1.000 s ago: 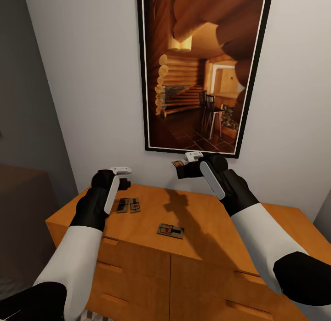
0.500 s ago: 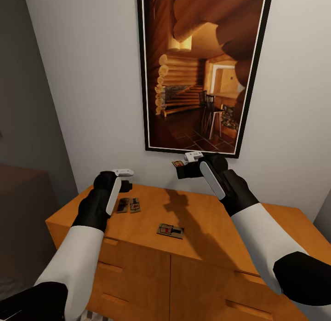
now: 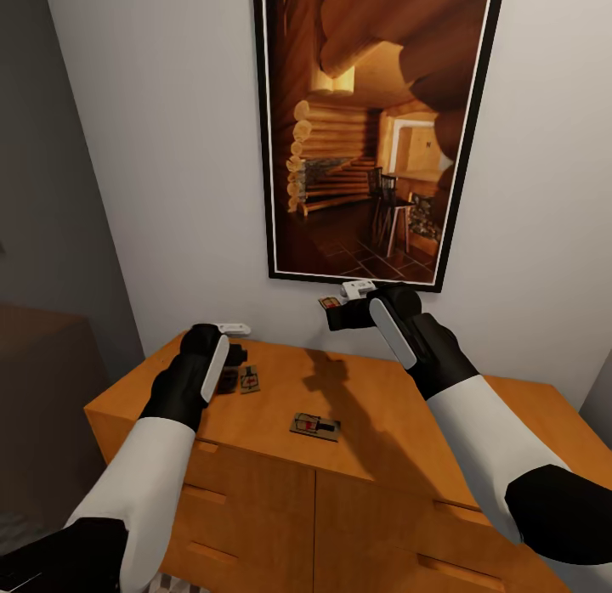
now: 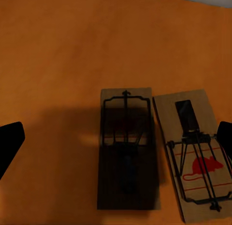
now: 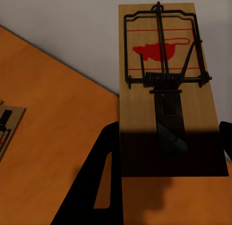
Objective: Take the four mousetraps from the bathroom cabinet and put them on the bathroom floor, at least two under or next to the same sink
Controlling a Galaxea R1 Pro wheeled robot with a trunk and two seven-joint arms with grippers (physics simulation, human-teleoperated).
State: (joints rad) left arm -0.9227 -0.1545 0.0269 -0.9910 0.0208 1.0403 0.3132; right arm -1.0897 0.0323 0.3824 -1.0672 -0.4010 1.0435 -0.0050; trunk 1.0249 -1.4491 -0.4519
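Left gripper [image 3: 239,352] moved down over paired mousetraps [image 4: 128,155], fingers wide, nothing held; right gripper [image 3: 333,307] clamps a held trap [image 5: 166,87] above the cabinet [image 3: 382,423].

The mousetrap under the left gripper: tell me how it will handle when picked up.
The mousetrap is a flat board, so probably stiff and light. It lies flush on the cabinet, beside another trap, leaving little edge to pinch. Its wire parts may snag the left gripper.
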